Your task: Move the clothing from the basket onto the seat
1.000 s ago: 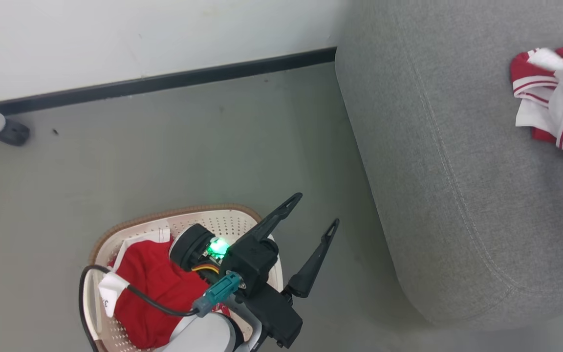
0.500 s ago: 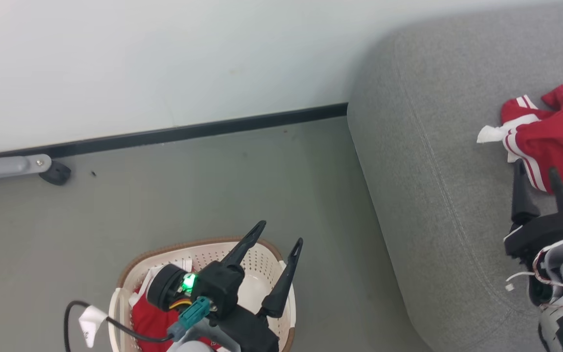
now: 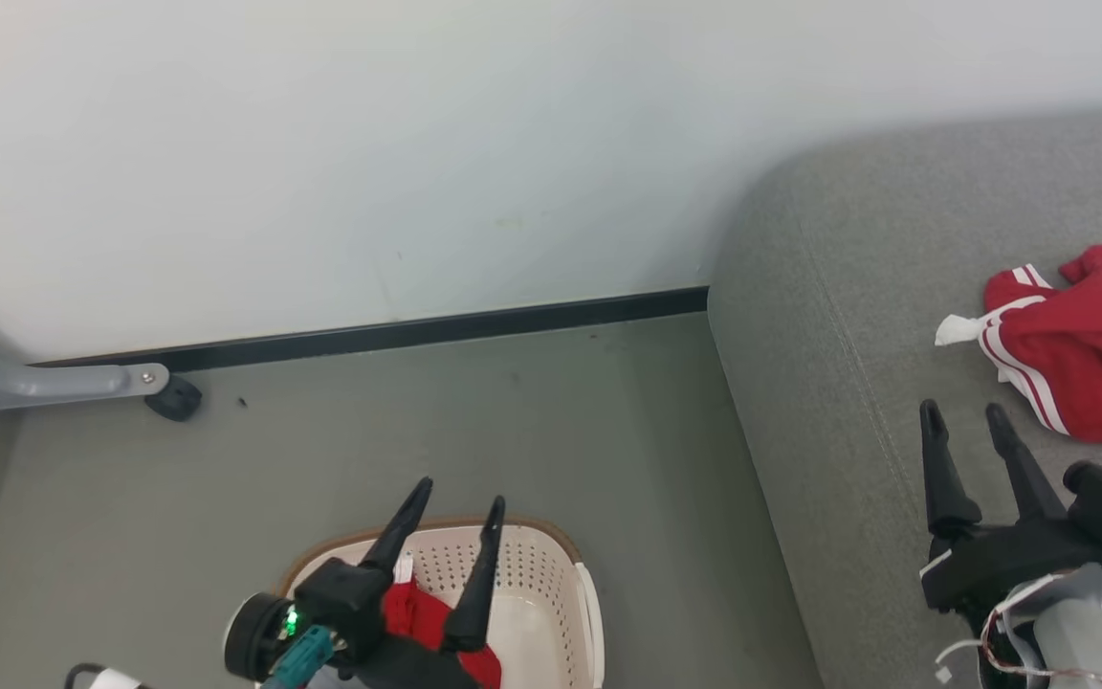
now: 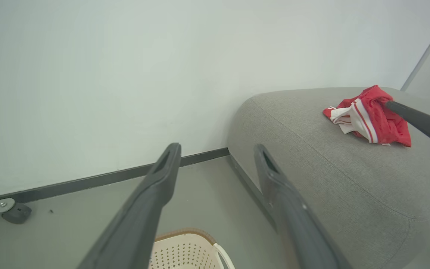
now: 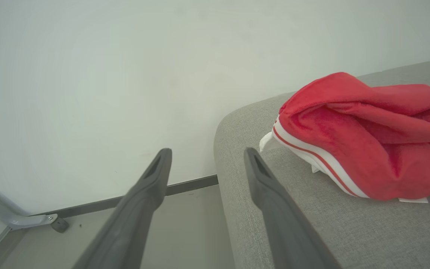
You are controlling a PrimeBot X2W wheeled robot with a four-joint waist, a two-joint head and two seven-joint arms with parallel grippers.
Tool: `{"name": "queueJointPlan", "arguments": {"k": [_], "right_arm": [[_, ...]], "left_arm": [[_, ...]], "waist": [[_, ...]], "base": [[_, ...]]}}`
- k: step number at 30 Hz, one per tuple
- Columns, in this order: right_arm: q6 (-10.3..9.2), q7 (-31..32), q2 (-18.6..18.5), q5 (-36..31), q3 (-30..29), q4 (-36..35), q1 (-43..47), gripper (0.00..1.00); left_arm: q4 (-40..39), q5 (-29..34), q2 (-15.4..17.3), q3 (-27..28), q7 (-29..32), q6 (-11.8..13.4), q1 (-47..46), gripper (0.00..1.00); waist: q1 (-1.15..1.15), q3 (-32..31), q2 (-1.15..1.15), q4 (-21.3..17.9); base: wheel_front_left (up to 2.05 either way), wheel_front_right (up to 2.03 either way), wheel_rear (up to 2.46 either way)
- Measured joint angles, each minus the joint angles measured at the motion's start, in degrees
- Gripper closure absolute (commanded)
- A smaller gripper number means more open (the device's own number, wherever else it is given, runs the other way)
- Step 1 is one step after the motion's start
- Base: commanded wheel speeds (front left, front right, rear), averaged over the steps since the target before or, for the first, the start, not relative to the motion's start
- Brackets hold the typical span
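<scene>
Though crumpled, clothing [image 3: 1082,359] on grey seat [image 3: 848,383], basket [image 3: 532,584] on floor [image 3: 417,431], white wall [image 3: 417,144] behind.

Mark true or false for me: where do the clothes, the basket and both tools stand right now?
1. A red garment lies on the sofa. True.
2. The basket is empty. False: red cloth lies inside it.
3. The right tool grips the garment on the sofa. False: its jaws stand open with nothing between them.
4. The left tool is open, over the basket. True.
5. The basket stands on the sofa. False: it stands on the floor beside the sofa.
</scene>
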Motion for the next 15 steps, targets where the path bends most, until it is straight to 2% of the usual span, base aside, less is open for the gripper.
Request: {"name": "queueJointPlan", "arguments": {"k": [15], "right_arm": [[-0.57, 0.0, 1.83, -3.54, 1.99, -11.18, 11.41, 0.0]], "left_arm": [[2.29, -2.68, 1.18, 7.03, -2.01, 1.89, 5.48, 0.0]], "waist": [[0.0, -4.09, 0.0, 2.63]], "base": [[0.0, 0.0, 0.0]]}}
